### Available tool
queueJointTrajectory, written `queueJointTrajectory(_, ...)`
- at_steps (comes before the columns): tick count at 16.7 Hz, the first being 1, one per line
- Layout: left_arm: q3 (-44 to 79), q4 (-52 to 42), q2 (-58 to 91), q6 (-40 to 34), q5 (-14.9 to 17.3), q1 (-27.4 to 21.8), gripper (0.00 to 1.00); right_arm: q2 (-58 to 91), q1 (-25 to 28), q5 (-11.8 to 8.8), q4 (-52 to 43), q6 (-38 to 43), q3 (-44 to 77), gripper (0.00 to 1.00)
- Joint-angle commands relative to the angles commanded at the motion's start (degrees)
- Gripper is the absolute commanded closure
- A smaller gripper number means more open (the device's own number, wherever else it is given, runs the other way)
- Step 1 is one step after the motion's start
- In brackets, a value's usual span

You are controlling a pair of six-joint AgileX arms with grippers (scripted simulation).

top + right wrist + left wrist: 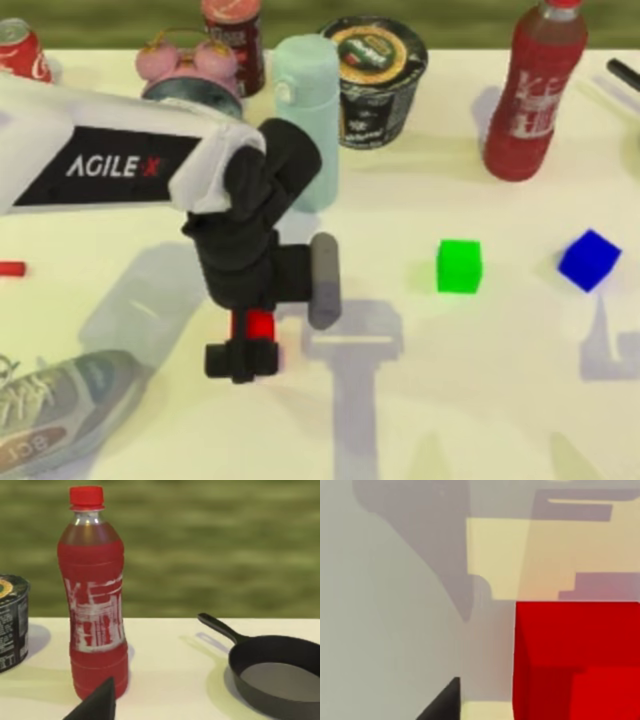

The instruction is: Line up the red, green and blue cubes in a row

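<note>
Here left gripper [255, 345] straddles (loosely) red cube [259, 324].

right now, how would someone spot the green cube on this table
Start at the tall red drink bottle at the table's back right, then come forward toward the middle. The green cube sits alone there, left of the blue cube; it is the only green block.

A rendered test scene, not a real room: a plain cream tabletop [520, 400] against a blurred green backdrop, scattered with unrelated household things around a tall red plastic drink bottle [93, 595] — black frying pan [272, 677] beside it, grey sneaker [55, 410] well apart.
</note>
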Motion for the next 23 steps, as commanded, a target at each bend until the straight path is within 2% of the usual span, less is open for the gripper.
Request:
queueJointTrajectory(9, 0.82, -1.01, -0.45, 0.19, 0.01, 0.05, 0.0, 0.0, 0.0, 0.0, 0.0, 0.0, 0.0, 0.0)
queueJointTrajectory(16, 8.07, -13.95, -5.68, 0.07, -0.02, 1.32, 0.0, 0.0, 0.0, 0.0, 0.0, 0.0, 0.0, 0.0)
queueJointTrajectory(23, 6.97, -13.36, -7.35, -0.54, -0.1, 1.77, 0.0, 1.72, 0.52, -0.06, -1.16, 0.53, 1.72, 0.0)
